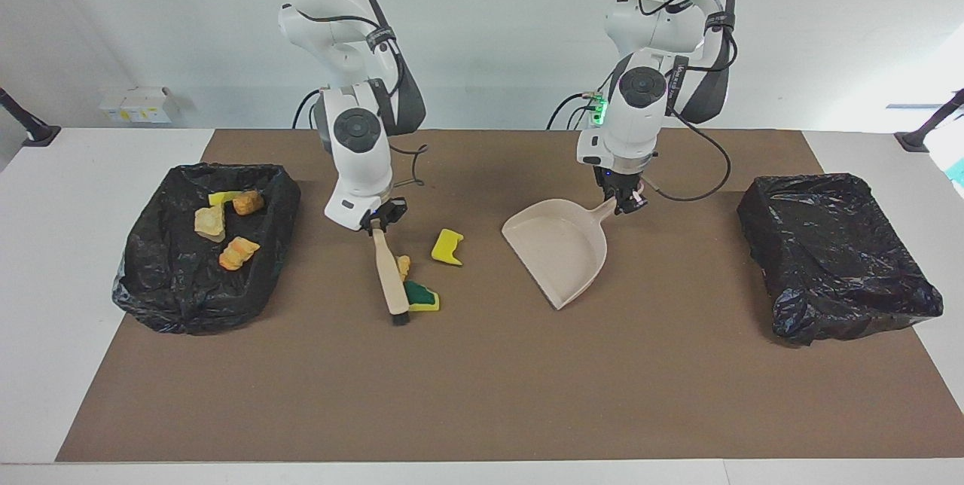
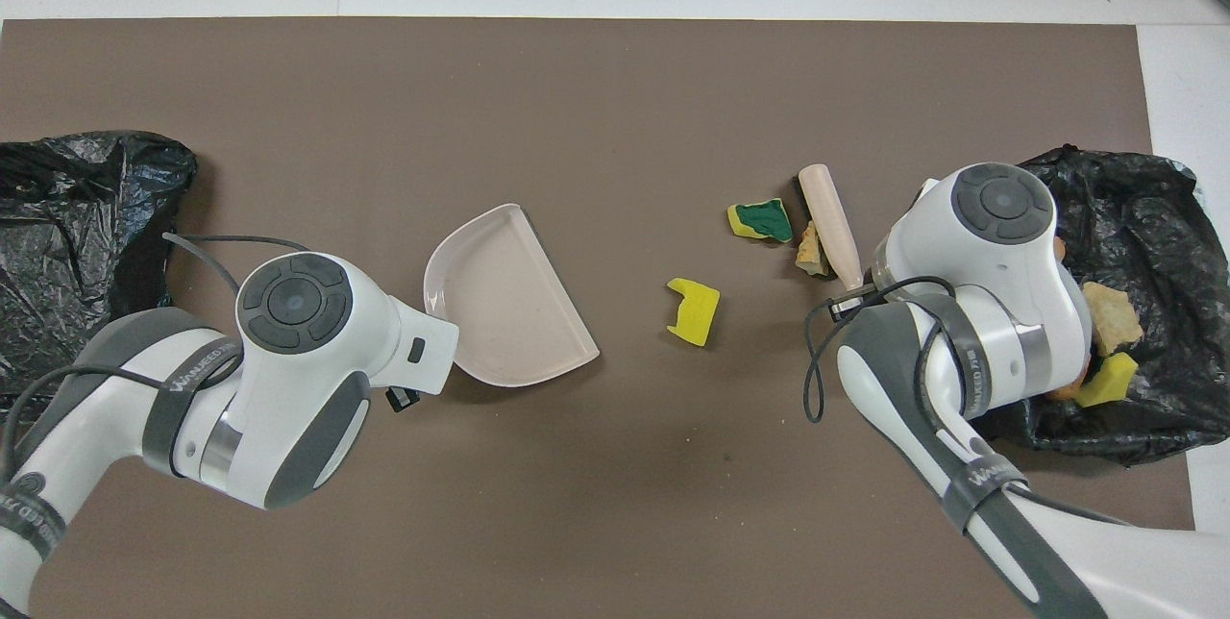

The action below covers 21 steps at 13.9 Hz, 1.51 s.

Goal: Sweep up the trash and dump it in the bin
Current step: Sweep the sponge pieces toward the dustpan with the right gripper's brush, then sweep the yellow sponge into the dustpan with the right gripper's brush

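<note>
Facing view: I count three scraps (image 1: 413, 274) loose on the bench and four in the bin (image 1: 203, 244) at the right arm's end. Right gripper (image 1: 376, 223) clamps the brush (image 1: 390, 274) beside two scraps; left gripper (image 1: 626, 202) grips the dustpan (image 1: 557, 244) handle. Sweeping and dumping remain.

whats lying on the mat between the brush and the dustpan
One loose yellow scrap lies between the brush and the dustpan, apart from both; the overhead view shows it best. The rest of that stretch is bare brown mat except for two more scraps right beside the brush.
</note>
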### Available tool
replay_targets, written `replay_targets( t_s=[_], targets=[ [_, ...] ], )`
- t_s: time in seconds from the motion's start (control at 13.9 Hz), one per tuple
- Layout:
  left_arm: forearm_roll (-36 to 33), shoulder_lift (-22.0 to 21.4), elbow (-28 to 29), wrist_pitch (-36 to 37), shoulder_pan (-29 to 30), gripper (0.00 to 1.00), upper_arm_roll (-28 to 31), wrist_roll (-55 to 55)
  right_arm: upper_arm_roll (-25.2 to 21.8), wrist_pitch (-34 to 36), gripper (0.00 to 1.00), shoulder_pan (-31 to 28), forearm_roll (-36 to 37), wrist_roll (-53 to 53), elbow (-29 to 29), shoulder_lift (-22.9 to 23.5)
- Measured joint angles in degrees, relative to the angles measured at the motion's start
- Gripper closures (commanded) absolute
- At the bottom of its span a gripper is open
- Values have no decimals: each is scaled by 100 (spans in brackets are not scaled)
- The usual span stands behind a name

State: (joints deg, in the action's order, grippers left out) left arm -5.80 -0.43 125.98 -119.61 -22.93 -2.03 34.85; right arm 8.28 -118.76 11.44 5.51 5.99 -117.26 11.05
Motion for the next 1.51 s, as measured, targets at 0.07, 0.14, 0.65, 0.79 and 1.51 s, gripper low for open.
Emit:
replay_targets(
  t_s=[0.07, 0.14, 0.65, 0.79, 1.51],
  targets=[
    [0, 0, 1, 0, 0, 100, 0, -11, 8, -18, 100, 220, -121, 291, 34, 47],
    [0, 0, 1, -1, 0, 100, 0, -25, 14, -48, 100, 436, -319, 529, 88, 99],
    [0, 0, 4, -2, 0, 100, 2, -45, 34, -499, 100, 1689, -1883, 1375, 534, 455],
    [0, 0, 4, -2, 0, 100, 2, -48, 34, -510, 100, 1788, -2213, 1415, 670, 506],
    [-2, -40, 21, 373, 1, 100, 41, 402, -91, 1540, 100, 1110, -2155, 1761, 928, -312]
  ],
)
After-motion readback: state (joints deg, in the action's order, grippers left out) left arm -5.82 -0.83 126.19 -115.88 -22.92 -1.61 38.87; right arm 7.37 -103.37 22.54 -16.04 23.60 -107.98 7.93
